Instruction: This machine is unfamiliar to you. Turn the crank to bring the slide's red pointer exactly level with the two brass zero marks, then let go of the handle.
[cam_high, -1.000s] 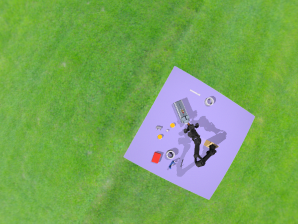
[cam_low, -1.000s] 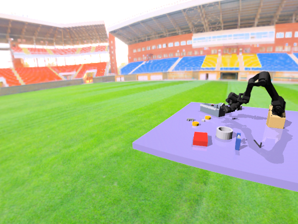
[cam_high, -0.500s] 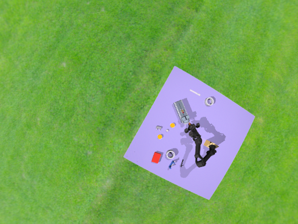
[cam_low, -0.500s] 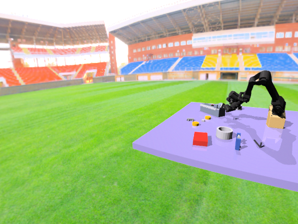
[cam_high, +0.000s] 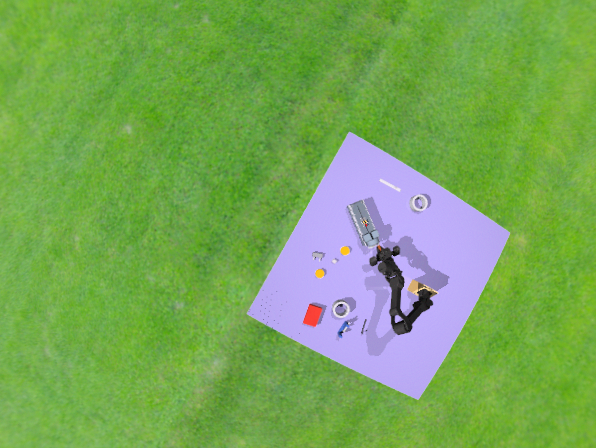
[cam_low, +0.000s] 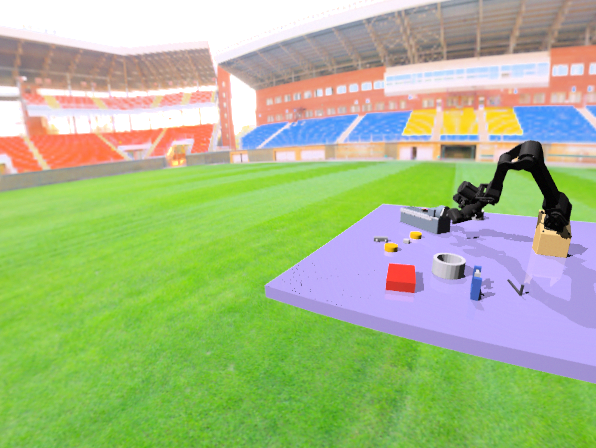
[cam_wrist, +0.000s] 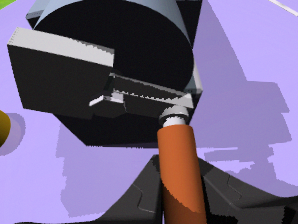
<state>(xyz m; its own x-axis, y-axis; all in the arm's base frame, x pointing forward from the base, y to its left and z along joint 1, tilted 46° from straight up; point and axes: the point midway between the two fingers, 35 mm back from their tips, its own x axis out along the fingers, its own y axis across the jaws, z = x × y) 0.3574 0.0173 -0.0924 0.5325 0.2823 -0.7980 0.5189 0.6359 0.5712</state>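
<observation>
- So the gripper (cam_high: 379, 248) (cam_low: 451, 216) (cam_wrist: 170, 160) was closed down narrow on the orange handle (cam_high: 379, 247) (cam_wrist: 175, 150), fingers on both sides of the grip. Looked like a proper hold to me.
- The machine (cam_high: 357, 215) (cam_low: 422, 221) sat right of centre in the top view, its long body running from upper left to lower right. The handle came off its lower right end, so the hand was already at the crank.
- The bit that mattered, imo: in the wrist view the handle's long axis ran nearly up and down the frame, while the crank arm (cam_wrist: 150, 97) stretched left from its top end, slightly upward, toward the hub. So the handle was off to the right of the hub and a little below it.
- That meant the next move had to be a sideways arc around the hub, across the handle's length. A straight pull toward the bottom of the frame would've just risked slipping off.
- Red pointer (cam_high: 366, 225) was close to the brass marks in the top view, but too tiny to call level. Which way to turn? Couldn't tell. I'd have gone in small nudges, then let go once it lined up.
</observation>
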